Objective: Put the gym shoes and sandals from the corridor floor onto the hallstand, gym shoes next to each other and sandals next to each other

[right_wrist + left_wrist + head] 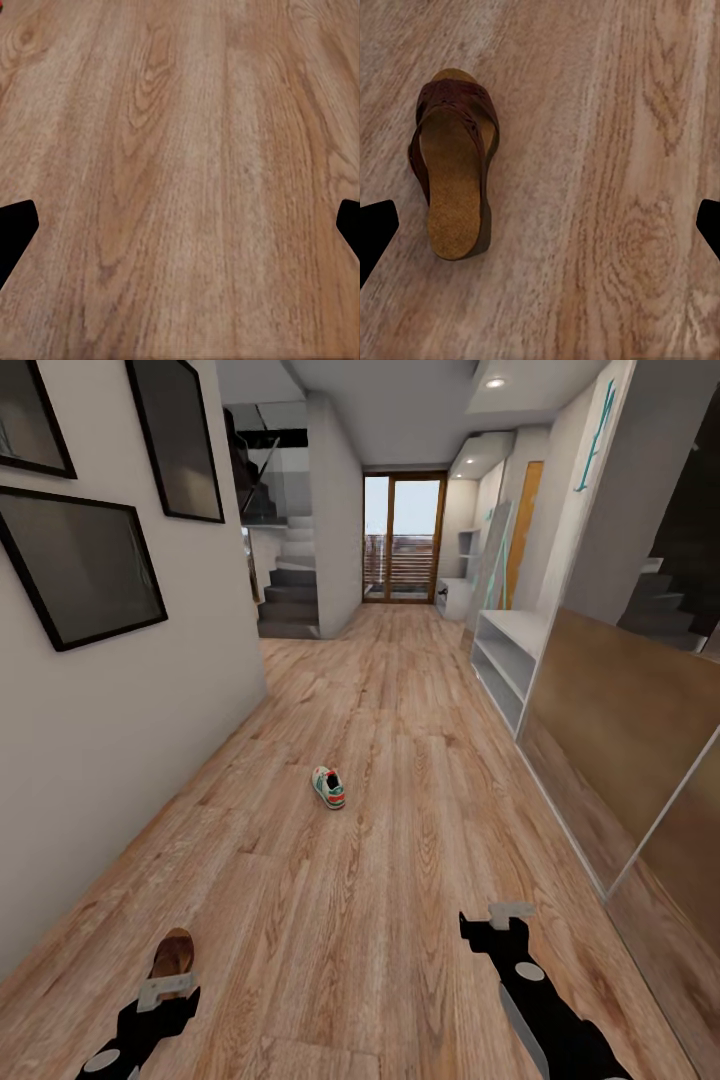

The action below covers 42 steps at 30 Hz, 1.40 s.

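Observation:
One gym shoe (327, 787), white with green stripes and a red-orange heel, lies alone on the corridor floor (380, 880) in the middle of the passage. A brown sandal (173, 953) lies at the near left, just ahead of my left gripper (165, 993). In the left wrist view the sandal (454, 165) rests flat on the planks, off toward one fingertip of the open left gripper (540, 232), apart from it. My right gripper (497, 922) hangs open over bare floor (180, 180). The hallstand (457, 592) stands far down the corridor on the right.
A long white bench (510, 645) with open shelves lines the right wall, followed by wood-panelled sliding doors (620, 730). The left wall (120, 700) carries dark frames. A staircase (290, 595) opens at the far left, and a glass door (403, 538) ends the corridor.

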{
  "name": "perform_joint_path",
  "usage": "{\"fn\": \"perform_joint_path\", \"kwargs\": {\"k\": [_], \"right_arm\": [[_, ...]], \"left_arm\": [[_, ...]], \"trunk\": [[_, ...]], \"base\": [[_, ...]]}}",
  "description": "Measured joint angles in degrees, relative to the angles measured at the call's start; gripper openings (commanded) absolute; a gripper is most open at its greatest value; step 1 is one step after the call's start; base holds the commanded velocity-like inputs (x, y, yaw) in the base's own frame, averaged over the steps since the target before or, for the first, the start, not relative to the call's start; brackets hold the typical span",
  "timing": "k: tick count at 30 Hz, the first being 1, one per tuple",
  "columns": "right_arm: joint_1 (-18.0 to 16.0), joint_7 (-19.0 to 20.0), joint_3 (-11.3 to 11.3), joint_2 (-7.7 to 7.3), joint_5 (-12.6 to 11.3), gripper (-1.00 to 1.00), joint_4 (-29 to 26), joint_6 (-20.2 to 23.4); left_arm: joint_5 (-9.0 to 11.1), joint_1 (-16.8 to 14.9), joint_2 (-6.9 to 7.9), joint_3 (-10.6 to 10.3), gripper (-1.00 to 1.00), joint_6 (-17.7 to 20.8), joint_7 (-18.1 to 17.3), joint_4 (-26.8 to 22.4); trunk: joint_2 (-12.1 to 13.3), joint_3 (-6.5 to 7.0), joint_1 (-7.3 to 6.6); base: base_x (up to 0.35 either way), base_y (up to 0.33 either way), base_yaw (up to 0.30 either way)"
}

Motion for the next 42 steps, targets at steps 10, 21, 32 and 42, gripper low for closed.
{"fn": "perform_joint_path", "kwargs": {"k": [10,21,32,42], "right_arm": [[0.0,-0.1,0.0,-0.04,-0.1,1.00,0.0,0.1],[0.0,-0.1,-0.1,-0.05,-0.1,1.00,0.1,0.1],[0.0,-0.1,-0.1,-0.05,-0.1,1.00,0.2,0.1],[0.0,-0.1,-0.1,-0.05,-0.1,1.00,0.2,0.1]], "left_arm": [[0.0,0.2,-1.05,0.0,1.00,-0.3,0.0,0.0],[-0.3,0.4,-3.48,-0.1,1.00,-0.4,0.5,-0.1],[-0.3,0.4,-3.84,-0.2,1.00,-0.5,0.5,-0.2],[-0.2,0.4,-3.87,-0.2,1.00,-0.6,0.4,-0.2]], "trunk": [[0.0,-0.01,0.00],[0.0,-0.31,0.00],[0.0,-0.80,0.00],[0.0,-1.31,0.00]], "base": [[0.000,0.000,0.026],[0.000,0.000,0.210],[0.000,0.000,0.250],[0.000,0.000,0.241]]}}
